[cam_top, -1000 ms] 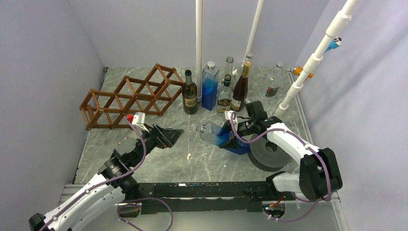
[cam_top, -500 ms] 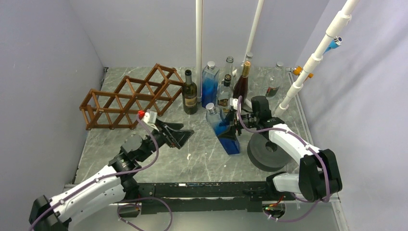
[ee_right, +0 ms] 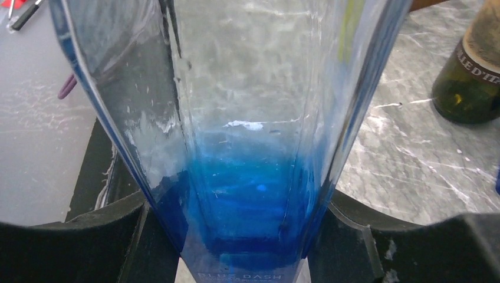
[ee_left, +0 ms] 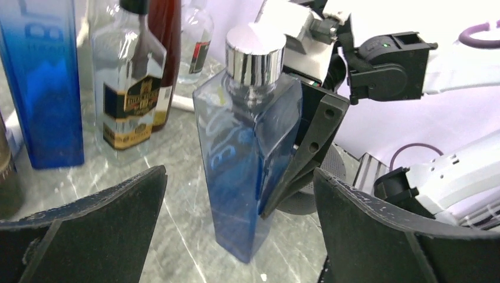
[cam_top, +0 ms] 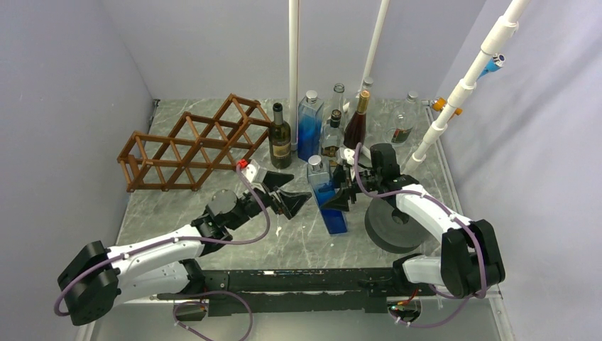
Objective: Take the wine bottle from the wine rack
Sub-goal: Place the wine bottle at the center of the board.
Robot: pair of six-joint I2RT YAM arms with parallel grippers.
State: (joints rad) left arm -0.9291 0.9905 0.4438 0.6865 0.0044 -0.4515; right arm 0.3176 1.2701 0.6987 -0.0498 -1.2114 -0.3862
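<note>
Blue glass wine bottle (cam_top: 325,195) has swung from tilted to nearly upright near the middle of the table (cam_top: 284,241), clear of the wine rack (cam_top: 192,145) (toward the far-left corner). Right gripper (cam_top: 343,190) clamps its body. Left gripper (cam_top: 282,192), jaws spread wide and holding nothing, has advanced beside it, apparently to grasp it too.

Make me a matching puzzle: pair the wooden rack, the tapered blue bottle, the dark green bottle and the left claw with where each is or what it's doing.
Things:
1. wine rack
2. blue bottle
3. dark green bottle
4. left gripper

States:
A. wide open, holding nothing
B. clamped in the right gripper
C. no bottles in its cells
D. standing upright at the rack's end

Pairs: 1-C, 2-B, 3-D, 4-A
</note>
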